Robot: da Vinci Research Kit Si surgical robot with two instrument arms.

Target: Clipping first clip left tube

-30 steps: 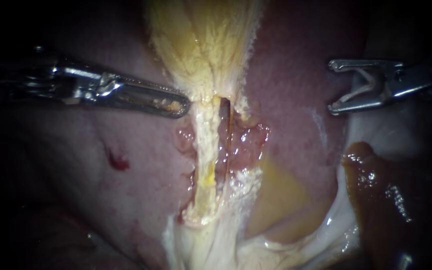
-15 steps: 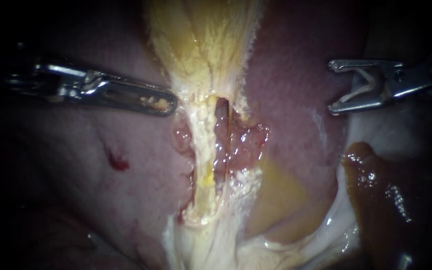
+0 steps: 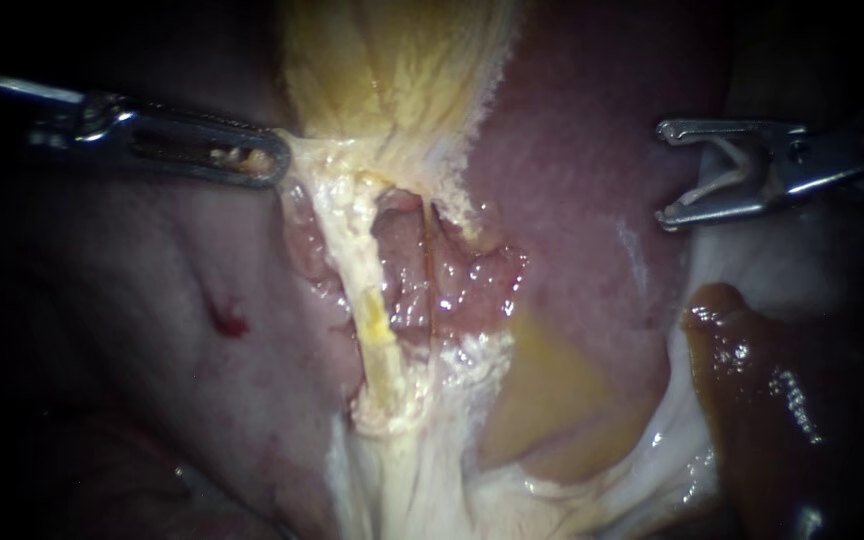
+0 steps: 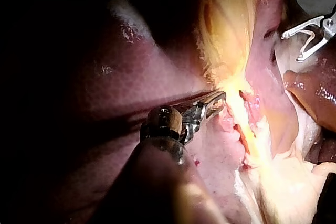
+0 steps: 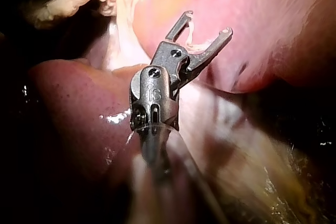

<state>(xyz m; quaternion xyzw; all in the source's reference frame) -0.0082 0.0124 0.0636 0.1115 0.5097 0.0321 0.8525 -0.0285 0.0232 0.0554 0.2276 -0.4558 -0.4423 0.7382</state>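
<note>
Left tube [image 3: 372,320], a pale yellow cord, runs down from the neck of the yellow fibrous gallbladder [image 3: 392,70] across the broad pink-purple liver [image 3: 572,200], with a thinner brownish tube [image 3: 430,270] just beside it on its right and a glistening pink gap between them. Slender steel left tool [image 3: 274,160] has its jaws closed on the gallbladder's pale fringe at the neck, which stretches taut toward it. Steel right tool [image 3: 664,172] hangs well apart from both tubes over bare liver, jaws wide, a small white V-shaped clip [image 3: 730,160] seated between them and touching both.
</note>
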